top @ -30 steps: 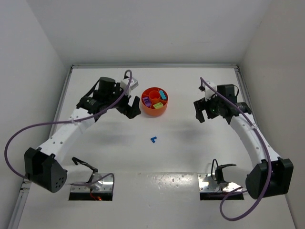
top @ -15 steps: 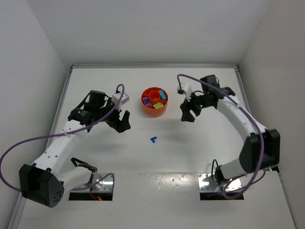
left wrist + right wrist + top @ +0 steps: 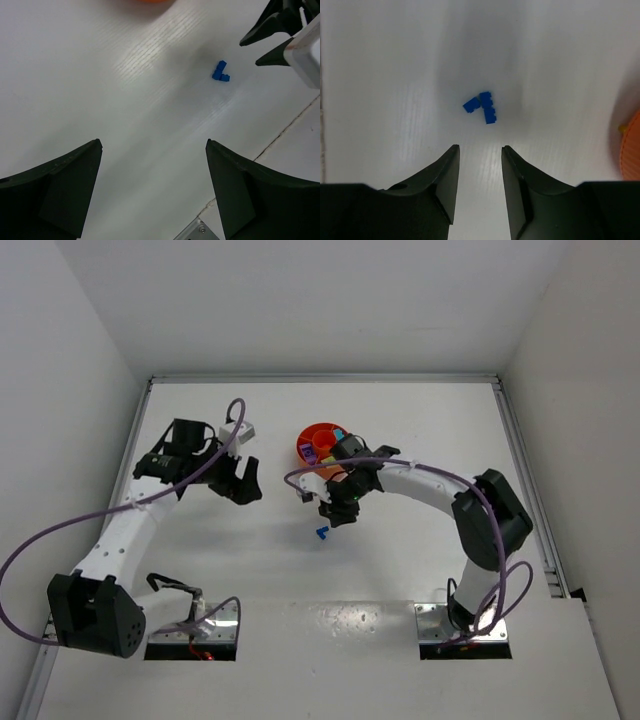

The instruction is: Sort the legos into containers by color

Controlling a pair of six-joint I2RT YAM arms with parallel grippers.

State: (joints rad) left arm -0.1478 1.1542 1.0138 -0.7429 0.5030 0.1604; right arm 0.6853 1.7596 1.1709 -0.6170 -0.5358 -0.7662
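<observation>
Looking down from above, we see the right claw [image 3: 333, 519] stretched into the middle of the frame, poised right beside the blue legos [image 3: 322, 532] that lie on the white surface [image 3: 400, 560]. From the right wrist, those blue legos sit just ahead of the fingertips [image 3: 451, 150], slightly above frame centre, and look like two small bricks touching at a corner. The jaws stand narrowly apart with nothing between them: released, grasping nothing.

The orange bowl [image 3: 318, 426] rests in the upper centre of the overhead frame, just behind the right arm [image 3: 430, 480], which covers its near side. A purple lego [image 3: 308, 451] and a teal lego [image 3: 340, 435] show in its wedges.

At the left of that frame our left claw [image 3: 240, 483] hangs well apart from the blue legos, its fingers [image 3: 65, 190] spread wide, released and empty.
</observation>
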